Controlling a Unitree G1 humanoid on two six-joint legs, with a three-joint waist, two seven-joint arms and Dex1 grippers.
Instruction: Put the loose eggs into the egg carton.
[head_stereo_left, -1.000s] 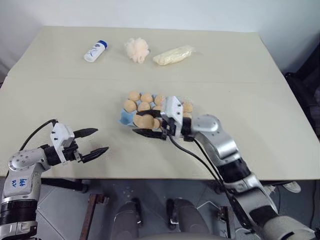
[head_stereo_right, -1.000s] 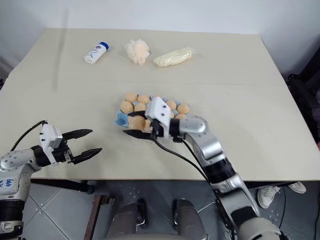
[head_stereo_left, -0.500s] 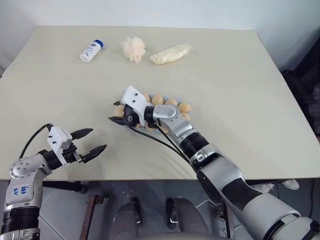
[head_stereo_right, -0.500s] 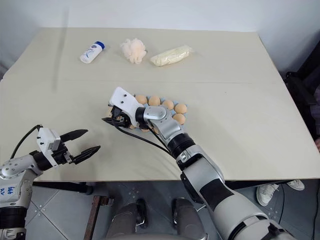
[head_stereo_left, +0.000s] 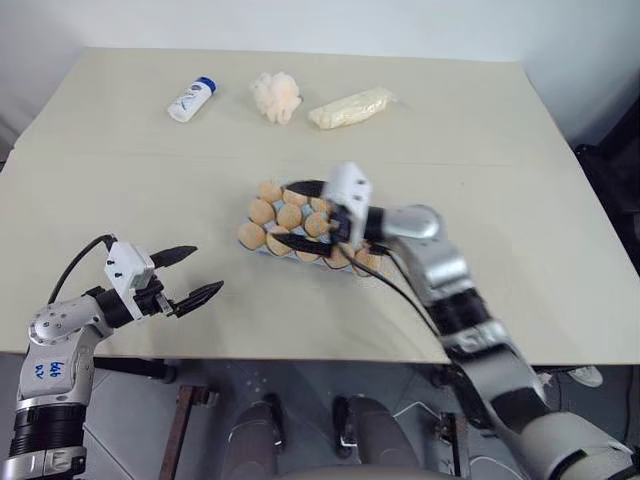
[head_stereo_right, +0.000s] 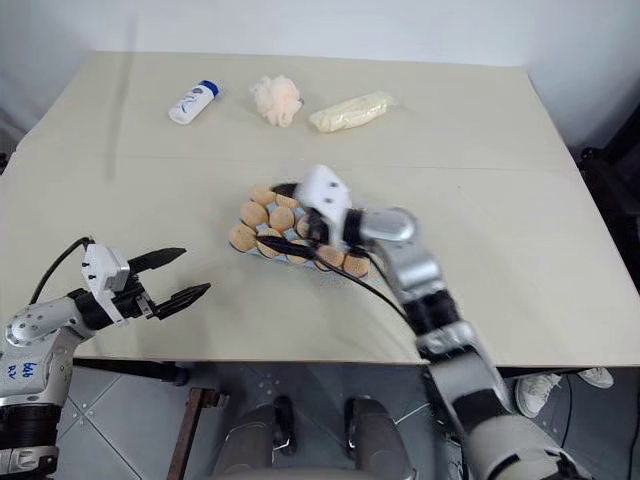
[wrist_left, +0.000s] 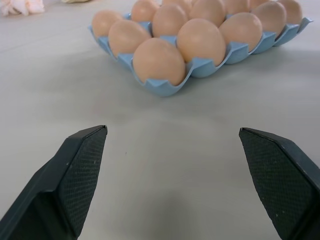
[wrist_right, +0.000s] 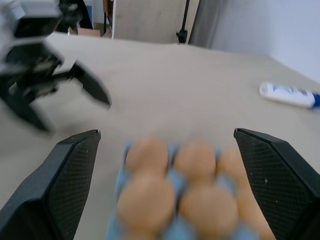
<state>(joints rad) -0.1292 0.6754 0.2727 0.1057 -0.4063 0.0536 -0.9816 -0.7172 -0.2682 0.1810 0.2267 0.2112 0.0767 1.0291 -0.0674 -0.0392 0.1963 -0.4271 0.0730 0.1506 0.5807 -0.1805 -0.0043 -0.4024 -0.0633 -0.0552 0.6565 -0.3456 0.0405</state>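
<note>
Your egg carton (head_stereo_left: 262, 247) sat mid-table (head_stereo_left: 120, 180), its cups filled with eggs (head_stereo_left: 289, 217). Your right claw (head_stereo_left: 298, 214) hung over it, fingers spread wide, gripping nothing. Your left claw (head_stereo_left: 192, 274) hovered near the table's front edge, well apart from the carton, fingers also spread and empty.

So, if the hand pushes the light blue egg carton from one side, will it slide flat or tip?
The light blue moulded egg carton would probably slide rather than tip: it lies low and flat on the smooth beige table. The tan-orange eggs filling its cups likely add weight. Its thin walls might flex, so push gently.
</note>
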